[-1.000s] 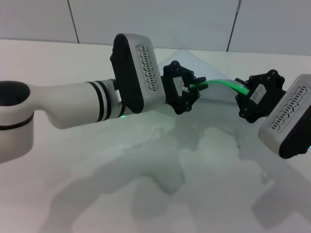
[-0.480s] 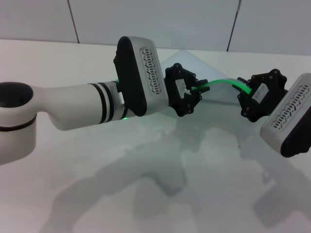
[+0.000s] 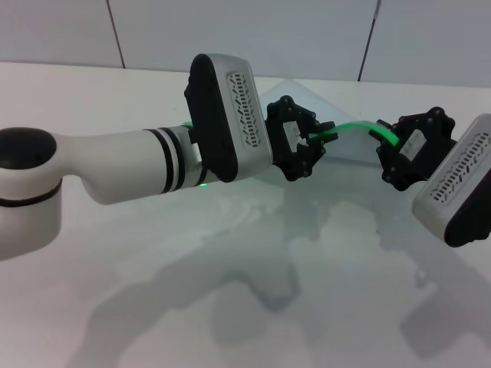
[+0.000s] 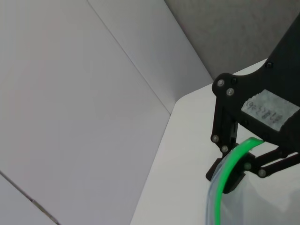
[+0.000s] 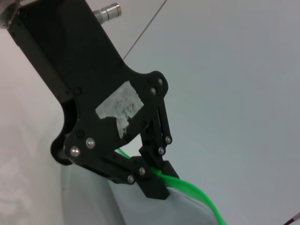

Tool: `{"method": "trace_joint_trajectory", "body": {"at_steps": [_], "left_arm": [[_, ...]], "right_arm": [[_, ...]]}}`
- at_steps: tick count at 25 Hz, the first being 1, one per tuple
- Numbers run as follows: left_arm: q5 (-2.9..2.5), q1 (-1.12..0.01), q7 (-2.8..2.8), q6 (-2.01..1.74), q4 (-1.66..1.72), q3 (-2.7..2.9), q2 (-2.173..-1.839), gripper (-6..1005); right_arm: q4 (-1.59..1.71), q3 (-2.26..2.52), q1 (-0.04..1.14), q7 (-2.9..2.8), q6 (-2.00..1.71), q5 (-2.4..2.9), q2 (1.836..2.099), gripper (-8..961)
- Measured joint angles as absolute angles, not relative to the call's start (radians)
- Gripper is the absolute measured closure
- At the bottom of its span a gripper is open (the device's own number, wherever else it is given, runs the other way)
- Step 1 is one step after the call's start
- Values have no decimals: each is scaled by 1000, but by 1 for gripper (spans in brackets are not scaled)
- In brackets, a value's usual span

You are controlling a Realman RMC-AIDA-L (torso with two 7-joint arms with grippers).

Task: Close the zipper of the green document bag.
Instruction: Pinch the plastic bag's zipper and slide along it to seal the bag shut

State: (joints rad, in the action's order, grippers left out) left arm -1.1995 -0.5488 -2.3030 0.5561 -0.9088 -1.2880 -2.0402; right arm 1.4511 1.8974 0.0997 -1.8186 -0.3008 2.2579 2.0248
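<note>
The green document bag (image 3: 349, 142) is a flat pouch of translucent pale blue-grey plastic, held up off the glossy white surface (image 3: 253, 307) between the two arms at the far centre-right of the head view. The zipper (image 3: 354, 127) is a thin, bright green plastic strip along the bag's upper edge; it arches in a shallow curve from one end effector to the other. The slider cannot be made out. The left end effector (image 3: 322, 138), a black linkage assembly on a white arm reaching in from the left, has its black fingertips pinched together on the near end of the zipper. The right end effector (image 3: 382, 138), entering from the right with its white housing tilted, is clamped on the far end of the strip. In the right wrist view, the right end effector (image 5: 157, 180) grips the green strip (image 5: 197, 194) above the translucent bag (image 5: 117, 206) wall. Bag contents cannot be determined.
</note>
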Motion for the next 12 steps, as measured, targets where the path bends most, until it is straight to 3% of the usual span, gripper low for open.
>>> {"method": "trace_joint_trajectory", "body": {"at_steps": [12], "left_arm": [[-1199,-548,-2301,527,-922,-1273,-2040,911]], "right_arm": [[1449,1896,100,-1817,-299,2258,2025,848]]}}
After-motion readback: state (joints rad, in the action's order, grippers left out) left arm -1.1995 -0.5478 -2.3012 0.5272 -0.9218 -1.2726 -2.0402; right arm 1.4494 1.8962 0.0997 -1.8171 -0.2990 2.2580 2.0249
